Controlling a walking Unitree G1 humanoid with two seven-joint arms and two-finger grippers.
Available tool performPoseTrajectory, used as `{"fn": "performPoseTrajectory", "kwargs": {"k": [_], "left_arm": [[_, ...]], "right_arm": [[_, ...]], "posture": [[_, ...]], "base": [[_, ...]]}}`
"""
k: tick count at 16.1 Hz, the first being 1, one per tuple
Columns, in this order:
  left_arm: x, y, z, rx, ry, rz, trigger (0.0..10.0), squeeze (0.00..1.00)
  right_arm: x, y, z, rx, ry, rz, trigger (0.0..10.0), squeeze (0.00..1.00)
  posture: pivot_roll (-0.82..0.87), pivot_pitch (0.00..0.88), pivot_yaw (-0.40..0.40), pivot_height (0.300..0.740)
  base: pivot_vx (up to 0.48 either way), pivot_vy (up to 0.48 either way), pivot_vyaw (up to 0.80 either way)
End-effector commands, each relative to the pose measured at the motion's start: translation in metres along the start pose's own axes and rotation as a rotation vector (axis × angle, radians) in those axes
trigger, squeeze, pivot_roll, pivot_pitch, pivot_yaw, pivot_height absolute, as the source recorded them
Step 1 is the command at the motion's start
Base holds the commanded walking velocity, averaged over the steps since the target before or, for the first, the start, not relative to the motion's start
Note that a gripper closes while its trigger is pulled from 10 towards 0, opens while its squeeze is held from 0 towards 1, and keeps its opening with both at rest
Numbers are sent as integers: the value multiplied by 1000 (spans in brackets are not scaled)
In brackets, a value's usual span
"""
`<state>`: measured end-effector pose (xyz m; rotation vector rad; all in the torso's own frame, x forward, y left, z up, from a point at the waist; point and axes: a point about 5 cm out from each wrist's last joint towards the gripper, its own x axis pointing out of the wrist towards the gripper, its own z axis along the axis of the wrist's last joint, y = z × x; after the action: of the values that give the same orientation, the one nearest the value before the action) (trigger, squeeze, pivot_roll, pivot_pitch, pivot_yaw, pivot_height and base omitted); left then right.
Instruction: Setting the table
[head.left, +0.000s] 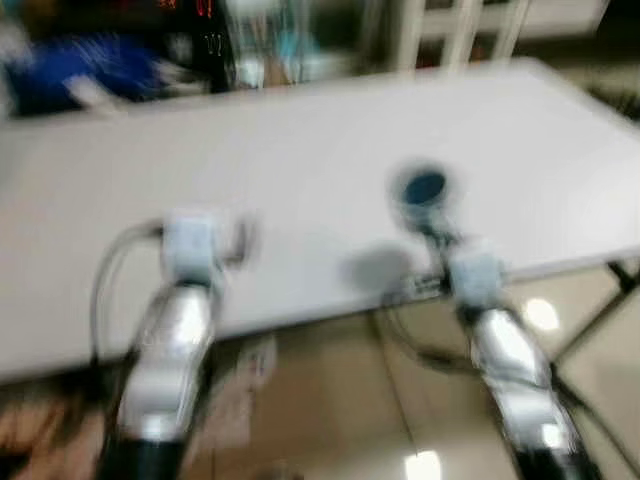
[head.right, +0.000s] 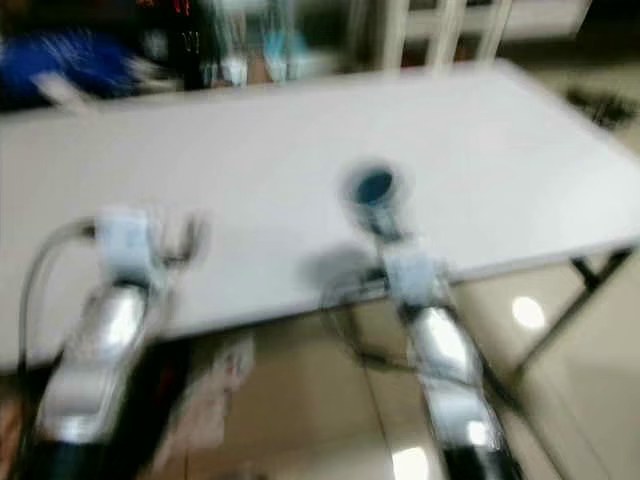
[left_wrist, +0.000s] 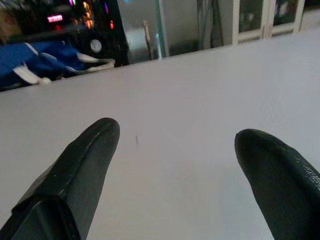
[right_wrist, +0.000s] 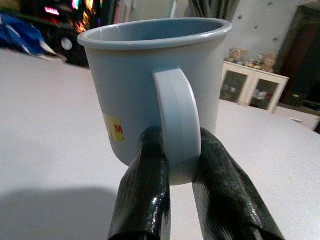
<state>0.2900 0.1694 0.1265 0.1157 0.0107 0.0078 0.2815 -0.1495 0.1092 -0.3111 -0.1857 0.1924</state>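
Observation:
A light blue mug (right_wrist: 150, 85) with a small yellow sticker stands upright in my right gripper (right_wrist: 180, 172), whose two black fingers are shut on its handle (right_wrist: 176, 125). In the blurred head views the mug (head.left: 424, 192) hangs just above the white table (head.left: 300, 180), right of the middle near the front edge. My left gripper (left_wrist: 175, 165) is held over the bare tabletop (left_wrist: 190, 100) with its fingers (left_wrist: 82, 165) spread wide and nothing between them. In the left eye view it (head.left: 215, 235) sits at the front left of the table.
A blue bag (head.left: 80, 70) lies at the table's far left edge. Dark furniture with small lights (left_wrist: 60, 17) and white cabinets (right_wrist: 255, 92) stand beyond the table. A table leg (head.left: 600, 310) slants down at the front right over a shiny tiled floor (head.left: 330, 400).

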Motion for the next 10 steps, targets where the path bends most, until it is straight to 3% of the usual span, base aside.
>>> {"fn": "performPoseTrajectory", "kwargs": {"k": [1,3,4,5,6,7,9,10], "left_arm": [[2,-10,9,-16,-35,-31,10000,0],[2,-8,10,3,-42,-7,10000,0],[3,-9,10,0,-46,-4,10000,0],[3,-9,11,-1,-48,-6,10000,0],[3,-10,11,-3,-50,-8,10000,0],[4,-10,11,-4,-50,-12,10000,0],[4,-12,10,-7,-50,-15,10000,0],[3,-12,11,-9,-54,-17,10000,0]], "right_arm": [[-4,-11,-3,-22,17,-25,0,0],[8,-7,12,4,-26,10,0,0],[19,-4,23,10,-53,38,0,0],[27,-1,31,12,-74,53,8549,0],[39,1,43,33,-106,69,10000,0],[56,3,53,61,-118,66,10000,0],[66,2,53,85,-87,39,10000,0],[78,0,48,124,-25,6,10000,0]], "posture": [[-85,0,72,740],[-84,0,73,740],[-85,0,75,740],[-85,0,75,740],[-82,0,76,740],[-80,0,77,740],[-71,0,77,740],[-62,0,72,740]], "base": [[480,0,0],[480,0,0],[0,0,0],[0,0,0],[0,0,0],[0,0,0],[0,0,0],[0,0,0]]}}
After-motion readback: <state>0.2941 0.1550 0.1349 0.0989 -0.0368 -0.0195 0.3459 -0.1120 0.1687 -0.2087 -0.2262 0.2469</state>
